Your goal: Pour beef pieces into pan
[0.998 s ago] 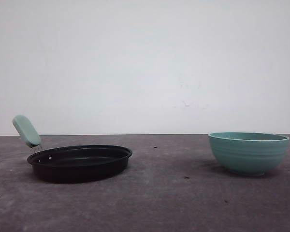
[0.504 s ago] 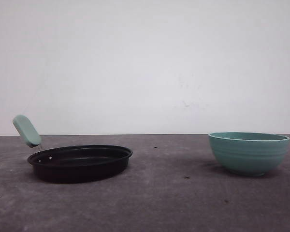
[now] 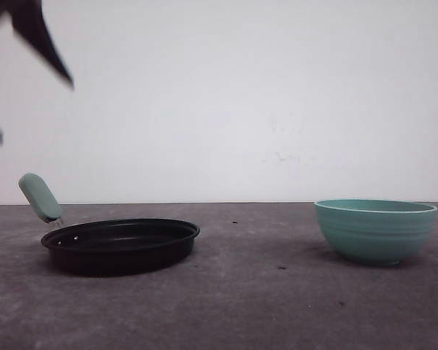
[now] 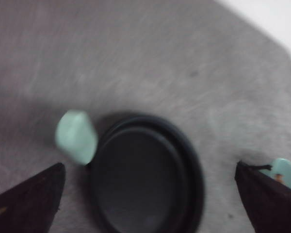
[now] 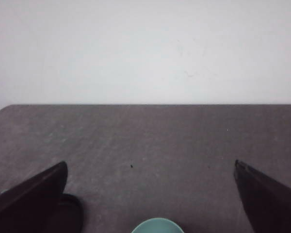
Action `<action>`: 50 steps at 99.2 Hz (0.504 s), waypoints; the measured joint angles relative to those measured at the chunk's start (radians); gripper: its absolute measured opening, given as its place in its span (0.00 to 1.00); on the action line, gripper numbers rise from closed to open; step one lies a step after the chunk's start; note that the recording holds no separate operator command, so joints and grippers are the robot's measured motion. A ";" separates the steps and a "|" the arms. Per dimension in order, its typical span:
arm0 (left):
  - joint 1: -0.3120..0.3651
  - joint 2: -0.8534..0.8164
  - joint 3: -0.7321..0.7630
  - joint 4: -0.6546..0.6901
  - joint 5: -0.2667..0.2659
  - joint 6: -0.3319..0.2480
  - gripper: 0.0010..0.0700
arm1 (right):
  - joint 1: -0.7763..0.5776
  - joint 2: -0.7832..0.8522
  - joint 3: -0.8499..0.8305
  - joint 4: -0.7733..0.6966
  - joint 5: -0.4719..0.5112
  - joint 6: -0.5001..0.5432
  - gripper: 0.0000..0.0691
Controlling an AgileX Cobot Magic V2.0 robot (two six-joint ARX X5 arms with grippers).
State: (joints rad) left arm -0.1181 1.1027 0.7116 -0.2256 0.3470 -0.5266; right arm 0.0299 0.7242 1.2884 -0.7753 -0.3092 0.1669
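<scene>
Front view: the black pan (image 3: 121, 244) is sitting on the grey worktop (image 3: 263, 306), left of a teal bowl (image 3: 375, 230). Left wrist view: the left gripper (image 4: 150, 204) is hovering over the pan (image 4: 145, 177), jaws spread wide. Right wrist view: the right gripper (image 5: 150, 194) is held well back from the bowl (image 5: 157, 226), jaws spread.

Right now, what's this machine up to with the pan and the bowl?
Nothing is being held at this moment. A black pan with a mint-green handle sits on the left of the grey table, and a teal bowl sits on the right. The left pincer hangs open above the pan, appearing blurred at the front view's top left corner. The right pincer is open too, with the bowl still some way off from it.
</scene>
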 joint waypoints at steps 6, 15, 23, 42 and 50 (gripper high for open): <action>0.000 0.063 -0.024 0.053 0.000 -0.016 0.99 | 0.000 -0.012 0.000 -0.008 0.000 -0.003 0.99; 0.000 0.169 -0.025 0.133 0.030 -0.025 0.97 | 0.000 -0.033 0.000 -0.032 0.000 -0.003 0.99; 0.000 0.253 -0.025 0.230 0.089 -0.043 0.89 | 0.001 -0.051 0.000 -0.060 0.000 -0.004 0.99; 0.000 0.412 -0.025 0.404 0.116 -0.125 0.76 | 0.001 -0.068 0.000 -0.147 0.000 -0.006 0.99; 0.000 0.452 -0.025 0.433 0.117 -0.141 0.56 | 0.001 -0.071 0.000 -0.182 0.000 -0.007 0.99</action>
State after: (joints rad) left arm -0.1181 1.5547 0.6868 0.2077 0.4637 -0.6674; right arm 0.0307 0.6537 1.2884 -0.9577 -0.3096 0.1600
